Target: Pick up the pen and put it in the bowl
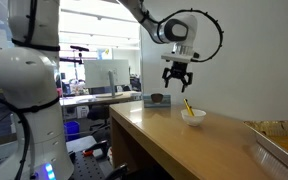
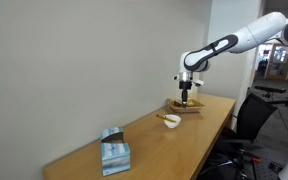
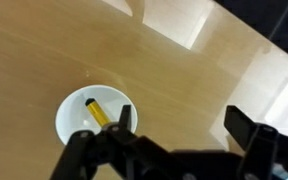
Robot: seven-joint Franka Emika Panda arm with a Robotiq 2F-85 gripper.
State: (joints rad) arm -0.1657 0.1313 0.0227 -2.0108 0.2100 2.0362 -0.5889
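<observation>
The pen (image 3: 101, 115), a short yellowish stick with a dark end, lies inside the small white bowl (image 3: 72, 127) on the wooden table. In an exterior view the pen (image 1: 188, 106) leans out of the bowl (image 1: 193, 117). The bowl also shows in an exterior view (image 2: 171, 121). My gripper (image 3: 184, 122) is open and empty, raised above the table and to the side of the bowl. It hangs above the bowl in one exterior view (image 1: 177, 83) (image 2: 185, 99).
A foil tray (image 2: 185, 106) sits behind the bowl near the table's far end. A blue-grey tissue box (image 2: 114, 152) stands at the near end. A small container (image 1: 157, 101) sits far back.
</observation>
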